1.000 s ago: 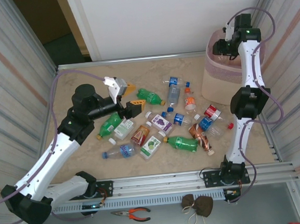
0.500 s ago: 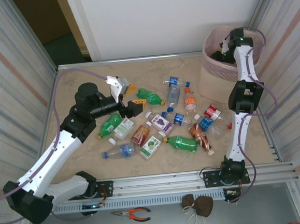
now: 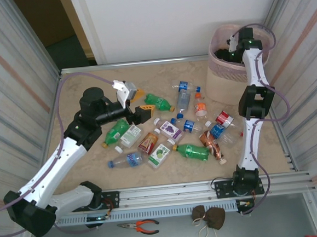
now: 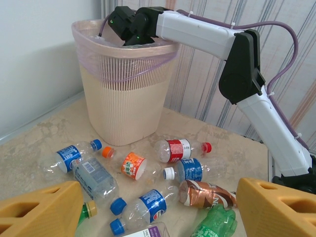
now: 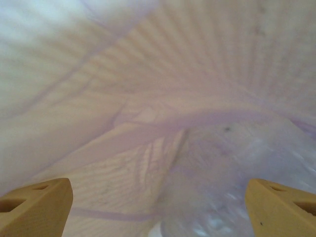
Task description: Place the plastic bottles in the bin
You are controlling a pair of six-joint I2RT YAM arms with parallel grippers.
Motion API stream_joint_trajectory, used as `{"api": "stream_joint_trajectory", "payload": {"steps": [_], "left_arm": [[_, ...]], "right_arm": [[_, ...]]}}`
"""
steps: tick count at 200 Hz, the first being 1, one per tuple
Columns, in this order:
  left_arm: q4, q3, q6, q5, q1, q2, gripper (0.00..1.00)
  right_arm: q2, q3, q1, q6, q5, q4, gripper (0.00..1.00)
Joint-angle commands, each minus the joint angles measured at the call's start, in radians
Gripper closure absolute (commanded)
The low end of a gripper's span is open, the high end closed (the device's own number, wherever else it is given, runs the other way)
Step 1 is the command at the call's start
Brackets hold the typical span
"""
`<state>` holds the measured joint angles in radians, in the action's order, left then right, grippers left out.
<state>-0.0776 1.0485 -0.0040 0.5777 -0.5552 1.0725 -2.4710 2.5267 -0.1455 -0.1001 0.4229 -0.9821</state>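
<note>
Several plastic bottles lie scattered mid-table: a green one [image 3: 158, 102], a white fruit-labelled one [image 3: 160, 154] and a red-labelled one [image 3: 224, 117]. My left gripper [image 3: 138, 102] hovers open over their left side. The left wrist view looks past its yellow fingers [image 4: 39, 207] at a red-labelled bottle [image 4: 173, 149], a blue-labelled one [image 4: 148, 205] and a copper one [image 4: 205, 192]. The pale bin [image 3: 229, 77] stands at the far right, lined with a pink bag. My right gripper [image 3: 231, 52] is down in its mouth, open. A blurred clear bottle [image 5: 222, 212] shows below its spread fingers [image 5: 34, 207], touching neither.
The right arm [image 4: 197, 34] arches over the bin's rim [image 4: 123, 47]. Striped cell walls close in on both sides of the table. Orange-handled pliers [image 3: 138, 225] and a brown pouch [image 3: 207, 216] lie in front of the rail. An orange-capped bottle lies near the bin's foot.
My right gripper has dropped from above the bin into its mouth, and its jaws have spread wide. The left arm has shifted only slightly.
</note>
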Motion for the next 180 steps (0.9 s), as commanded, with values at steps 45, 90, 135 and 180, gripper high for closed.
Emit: {"api": "stream_joint_trajectory", "payload": {"steps": [45,90,135,180], "left_arm": [[-0.011,0.002,-0.015,-0.059,0.011,-0.013,0.19],[-0.156,0.023,-0.059,-0.270,0.019,0.021,0.22],[-0.254,-0.011,-0.269,-0.337,0.152,0.042,0.25],[-0.379,-0.055,-0.256,-0.286,0.294,0.060,0.27]], "right_arm": [[0.091,0.043,0.023,-0.006,-0.011,0.008,0.11],[0.288,-0.039,0.023,-0.024,-0.137,-0.040,0.12],[0.467,-0.135,0.030,-0.026,-0.163,-0.067,0.13],[0.660,-0.322,0.074,-0.003,-0.173,-0.026,0.12]]}}
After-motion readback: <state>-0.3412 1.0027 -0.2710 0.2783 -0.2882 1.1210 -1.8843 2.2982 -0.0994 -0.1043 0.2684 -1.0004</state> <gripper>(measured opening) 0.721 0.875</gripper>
